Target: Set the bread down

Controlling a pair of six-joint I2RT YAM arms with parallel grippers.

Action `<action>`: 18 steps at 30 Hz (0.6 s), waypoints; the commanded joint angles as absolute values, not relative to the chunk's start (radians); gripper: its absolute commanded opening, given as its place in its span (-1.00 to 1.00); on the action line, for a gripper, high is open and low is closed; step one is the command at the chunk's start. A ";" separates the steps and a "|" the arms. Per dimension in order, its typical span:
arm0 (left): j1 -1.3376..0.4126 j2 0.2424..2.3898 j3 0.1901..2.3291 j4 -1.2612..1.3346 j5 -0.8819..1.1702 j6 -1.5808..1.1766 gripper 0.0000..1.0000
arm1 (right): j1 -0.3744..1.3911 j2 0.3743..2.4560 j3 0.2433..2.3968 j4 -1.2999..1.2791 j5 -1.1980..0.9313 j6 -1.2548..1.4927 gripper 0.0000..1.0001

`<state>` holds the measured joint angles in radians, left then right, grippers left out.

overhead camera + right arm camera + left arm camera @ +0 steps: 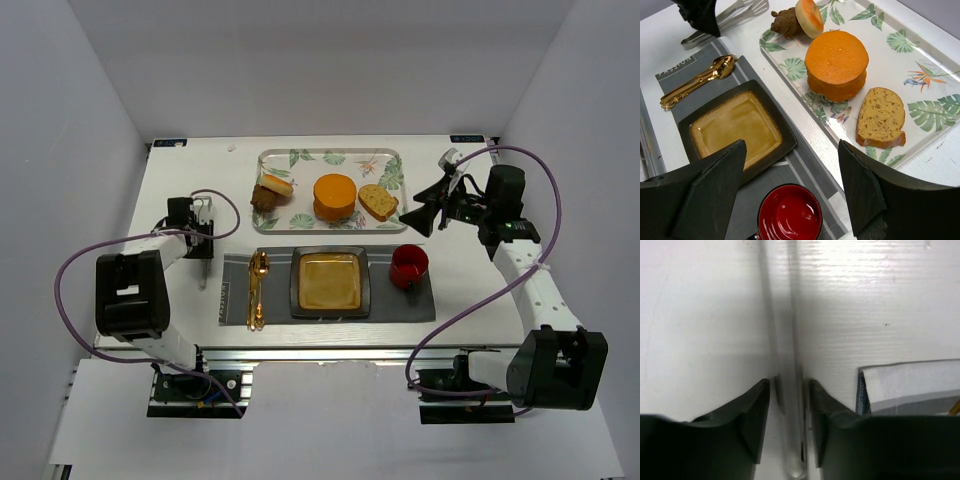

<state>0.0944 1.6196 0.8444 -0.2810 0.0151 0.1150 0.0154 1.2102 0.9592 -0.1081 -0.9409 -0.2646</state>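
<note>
The white table (pixel 200 170) has a painted, faintly ridged top. On its near half lies a flat grey striped placemat (pixel 400 300). At 12 o'clock from the mat is a glossy rectangular tray (pixel 330 153) with rounded corners, printed with green leaves.

A square dark-rimmed plate (pixel 330 252) with an amber glazed well sits in the middle of the mat, and nothing lies in it.

The right gripper (pixel 428 208) hangs at 3 o'clock from the tray, just past its end. Its black wedge-shaped fingers are spread wide and hold nothing.

The left gripper (pixel 203 255) is low over the table at 9 o'clock from the mat. Its fingers are parted only narrowly and straddle a pale blurred bar (pixel 790 390). A sliver of table shows on each side of the bar.

The bread (pixel 334 197) stands in the middle of the tray. It is a thick, smooth orange puck with a flat top and a faint seam round its side.

A shiny red cup (pixel 409 265) stands on the mat at 3 o'clock from the plate.

A porous tan bread slice (pixel 379 202) with a brown crust lies flat at 3 o'clock from the loaf, between it and the right gripper.

A gold spoon and fork (pixel 258 285) lie side by side at 9 o'clock from the plate. Metal tongs (pixel 735 17) rest between the left gripper's fingers.

At 9 o'clock from the loaf, a small glazed bun (pixel 277 185) leans on a knobbly brown lump (pixel 264 197).
</note>
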 commanded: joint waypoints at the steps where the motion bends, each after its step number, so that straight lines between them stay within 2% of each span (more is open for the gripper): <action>1: 0.091 1.644 0.827 -0.264 -0.002 0.106 -0.16 | 0.011 1.177 0.997 -0.115 -0.962 -0.259 0.58; 4: 0.092 1.602 0.804 -0.255 -0.020 0.088 -0.53 | -0.017 1.170 0.996 -0.123 -0.960 -0.261 0.58; 8: 0.092 1.490 0.818 -0.276 -0.012 0.054 -0.71 | -0.021 1.169 0.997 -0.127 -0.962 -0.259 0.58; 10: 0.091 1.430 0.839 -0.301 0.047 0.016 -0.72 | -0.021 1.170 0.996 -0.126 -0.963 -0.261 0.58; 13: 0.089 1.321 0.883 -0.319 0.243 -0.075 -0.66 | -0.021 1.178 1.000 -0.121 -0.968 -0.256 0.58; 16: 0.054 1.241 0.919 -0.337 0.369 -0.168 -0.42 | -0.021 1.193 1.003 -0.103 -0.977 -0.236 0.58; 17: 0.034 1.220 0.926 -0.342 0.399 -0.187 -0.24 | -0.021 1.200 1.005 -0.094 -0.982 -0.226 0.58; 18: 0.023 1.213 0.931 -0.348 0.422 -0.204 -0.14 | -0.021 1.203 1.006 -0.091 -0.985 -0.221 0.58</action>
